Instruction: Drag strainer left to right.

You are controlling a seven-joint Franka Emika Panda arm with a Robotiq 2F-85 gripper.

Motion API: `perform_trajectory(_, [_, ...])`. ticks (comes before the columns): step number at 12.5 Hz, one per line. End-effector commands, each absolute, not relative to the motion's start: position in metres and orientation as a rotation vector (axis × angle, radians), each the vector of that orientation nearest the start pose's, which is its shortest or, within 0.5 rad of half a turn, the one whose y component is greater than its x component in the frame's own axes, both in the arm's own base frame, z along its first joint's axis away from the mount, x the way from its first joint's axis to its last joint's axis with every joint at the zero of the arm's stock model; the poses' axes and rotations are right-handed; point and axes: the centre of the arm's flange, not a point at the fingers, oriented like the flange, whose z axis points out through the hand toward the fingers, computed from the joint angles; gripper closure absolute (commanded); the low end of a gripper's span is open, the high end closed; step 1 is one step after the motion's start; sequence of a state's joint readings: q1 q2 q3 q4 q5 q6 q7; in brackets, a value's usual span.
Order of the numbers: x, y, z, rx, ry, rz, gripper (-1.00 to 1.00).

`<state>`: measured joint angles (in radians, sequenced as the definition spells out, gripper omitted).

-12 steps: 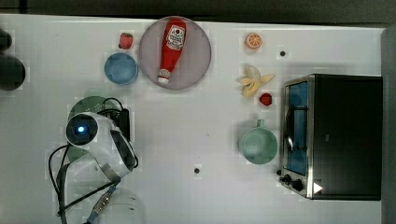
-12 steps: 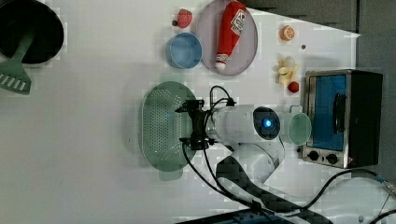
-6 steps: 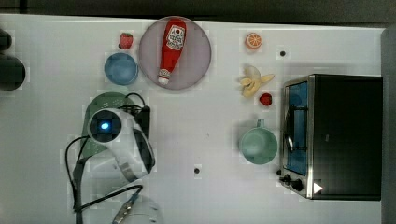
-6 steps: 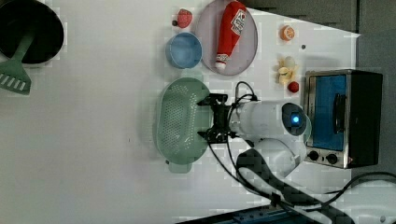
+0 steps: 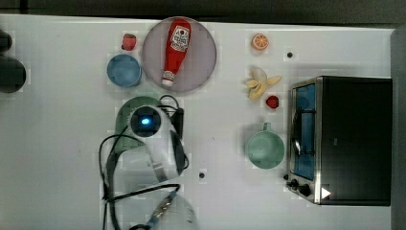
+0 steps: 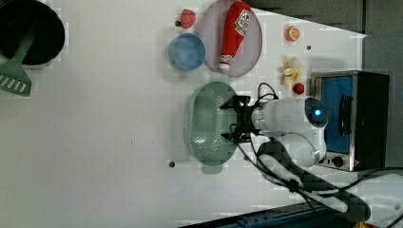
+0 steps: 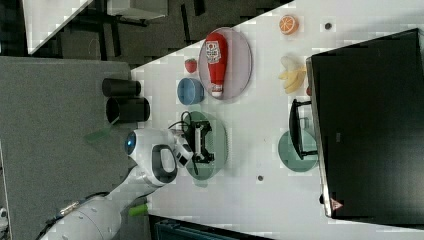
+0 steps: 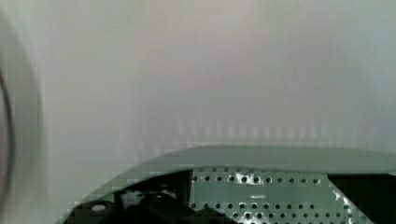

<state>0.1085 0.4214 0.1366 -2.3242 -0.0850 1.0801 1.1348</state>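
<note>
Strainer (image 6: 209, 124), a pale mint-green oblong plastic basin with a finely perforated inside, lies flat on the white tabletop (image 6: 95, 142) near the middle of the left view, just below the small round blue bowl (image 6: 187, 51) and the grey round plate (image 6: 252, 52) that carries the red ketchup bottle (image 6: 234, 33); the robot's black hand (image 6: 236, 125) reaches over the strainer's right rim in the left view, its fingers spread wide and released, gripping nothing that can be made out; one finger appears to hang inside the basin, seemingly so that the rim can be hooked and pushed rather than lifted, which suits a drag across the tabletop; in the top view the white arm covers most of the strainer (image 5: 125, 111), leaving a green arc showing left of centre; in the right view the hand (image 7: 200, 142) sits over the strainer (image 7: 218, 145) at mid-frame; the wrist view looks along the perforated wall (image 8: 261, 191) and the curved rim onto bare tabletop; the round mint-green mug (image 5: 264, 148) and the black toaster oven (image 5: 344, 139) stand well apart toward the top view's right; by this reading the strainer sits roughly mid-table, with free tabletop before the mug.
</note>
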Motion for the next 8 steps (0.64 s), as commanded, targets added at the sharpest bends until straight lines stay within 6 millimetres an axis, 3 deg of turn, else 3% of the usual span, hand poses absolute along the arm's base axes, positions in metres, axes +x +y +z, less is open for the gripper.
perform_trajectory(1, [0.497, 0.067, 0.158, -2.289, 2.247, 0.052, -1.0])
perform_trajectory(8, [0.496, -0.014, 0.161, -2.311, 2.265, 0.016, -1.0])
